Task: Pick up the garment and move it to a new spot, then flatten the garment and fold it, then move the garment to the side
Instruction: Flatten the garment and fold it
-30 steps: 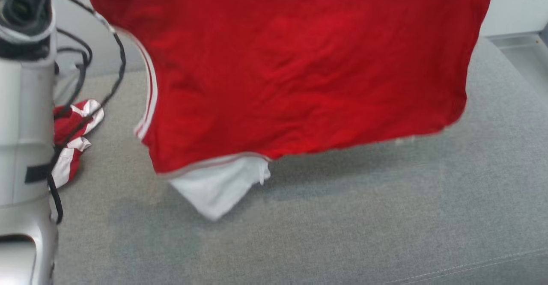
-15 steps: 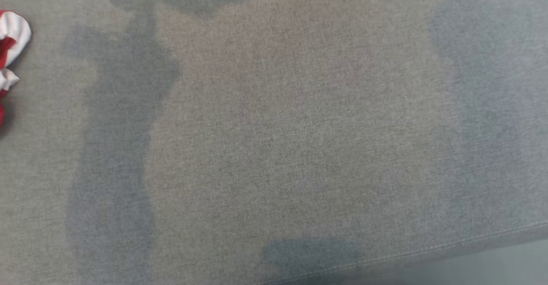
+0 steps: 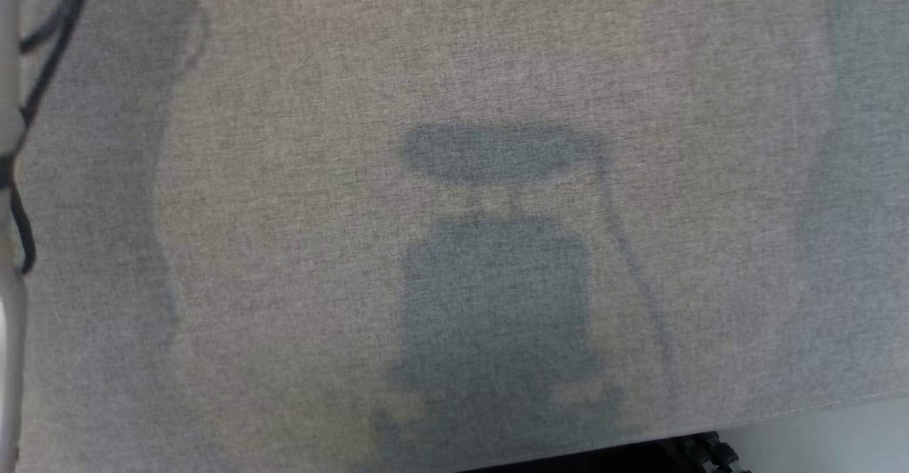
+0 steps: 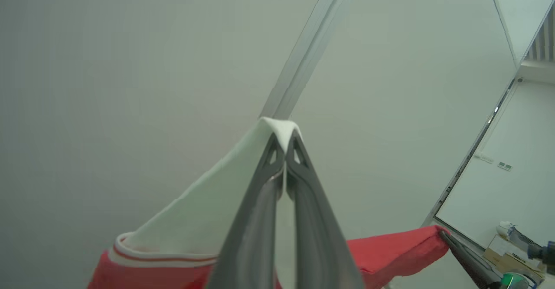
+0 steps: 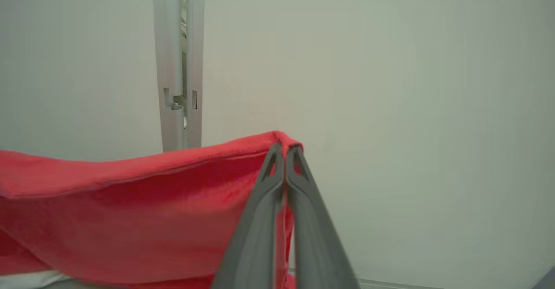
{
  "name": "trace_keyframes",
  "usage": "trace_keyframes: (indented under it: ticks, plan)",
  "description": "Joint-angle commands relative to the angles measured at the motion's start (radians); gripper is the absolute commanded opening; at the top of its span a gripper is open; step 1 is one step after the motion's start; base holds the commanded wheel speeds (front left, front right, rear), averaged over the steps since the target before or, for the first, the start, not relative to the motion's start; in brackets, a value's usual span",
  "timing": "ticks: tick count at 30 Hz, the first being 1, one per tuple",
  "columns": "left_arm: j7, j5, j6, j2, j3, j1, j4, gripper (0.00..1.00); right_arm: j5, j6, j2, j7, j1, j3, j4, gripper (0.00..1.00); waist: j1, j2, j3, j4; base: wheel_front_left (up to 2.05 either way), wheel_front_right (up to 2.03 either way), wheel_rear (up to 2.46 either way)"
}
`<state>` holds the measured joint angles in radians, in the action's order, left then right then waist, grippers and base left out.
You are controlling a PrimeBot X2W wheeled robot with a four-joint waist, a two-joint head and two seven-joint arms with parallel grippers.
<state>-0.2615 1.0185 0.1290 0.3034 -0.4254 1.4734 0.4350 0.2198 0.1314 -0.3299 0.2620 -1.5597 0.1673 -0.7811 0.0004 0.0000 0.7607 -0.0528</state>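
The garment [image 4: 195, 211] is red with a white part and a red-striped white trim, and it hangs in the air between my two grippers. In the left wrist view my left gripper [image 4: 285, 139] is shut on a white corner of it, held up against a pale wall. My right gripper [image 5: 285, 148] is shut on a red corner, and the red cloth [image 5: 130, 202] stretches away to the left of that view. The left wrist view also shows the right gripper's fingers [image 4: 466, 254] at the far red corner.
The head view looks down on a grey fabric surface [image 3: 454, 68] carrying the robot's shadow [image 3: 497, 281]. A pale arm with black cables [image 3: 50, 25] runs down its left edge. The surface's front edge and pale floor [image 3: 838, 437] lie at the bottom right.
The head camera has tilted down, so the hanging red garment and the small red-and-white cloth at the left have left its picture. Mostly grey surface and shadows show now.
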Motion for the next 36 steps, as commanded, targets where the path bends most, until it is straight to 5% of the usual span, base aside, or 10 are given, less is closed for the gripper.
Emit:
trace_keyframes:
  ticks: [1,15,25,36]
  plan:
    - [-0.005,0.028,0.002,0.024,0.007,-0.063,-0.045,0.0,-0.009,-0.001,-0.014,0.003,0.06,-0.012,0.03,0.0,-0.0004,0.0,0.009,0.043,0.0,0.0,0.0]
    - [-0.005,0.196,0.002,0.179,-0.021,-0.799,-0.424,0.0,0.121,-0.002,-0.078,0.003,0.655,-0.062,0.153,0.0,-0.0004,0.0,-0.327,0.052,0.0,0.0,0.0]
    - [-0.005,0.228,0.002,0.123,0.018,-1.228,-0.485,0.0,0.15,-0.002,-0.091,0.003,1.037,-0.148,0.248,0.0,-0.0004,0.0,-0.49,0.055,0.0,0.0,0.0]
    - [-0.006,0.16,0.0,0.036,0.072,-1.494,-0.485,0.0,0.135,-0.003,-0.091,0.003,1.302,-0.257,0.296,0.0,-0.0004,0.0,-0.609,0.06,0.0,0.0,0.0]
